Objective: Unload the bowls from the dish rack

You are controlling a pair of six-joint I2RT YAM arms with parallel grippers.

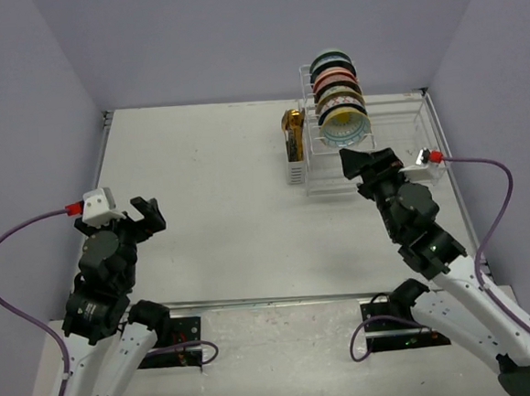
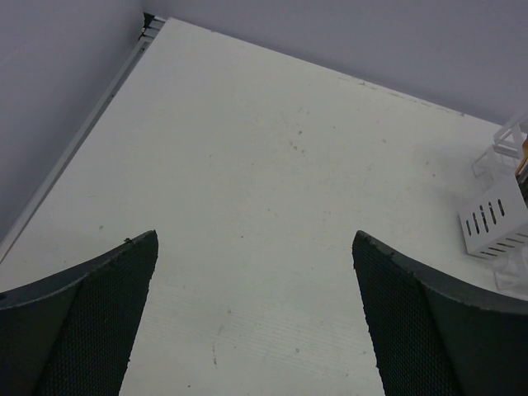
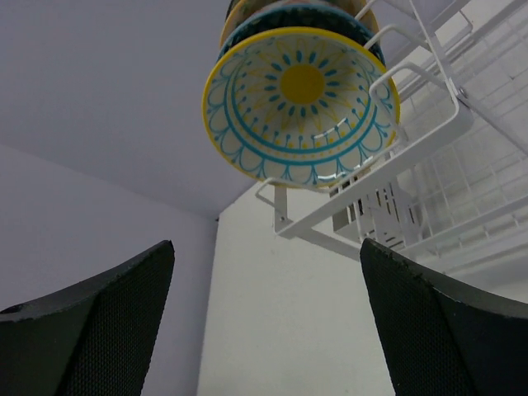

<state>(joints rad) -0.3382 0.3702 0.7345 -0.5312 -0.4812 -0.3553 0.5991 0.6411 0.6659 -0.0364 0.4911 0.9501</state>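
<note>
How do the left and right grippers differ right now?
Position: the right gripper sits at the dish rack; the left gripper hangs over the table, far from it. Aim: the right faces the yellow-rimmed front bowl; the left faces tabletop. Both are open and empty.

No words, numbers, labels or signs can be read in any view; the front bowl (image 3: 301, 103), at the top of the right wrist view, shows only painted blue and yellow shapes.
</note>
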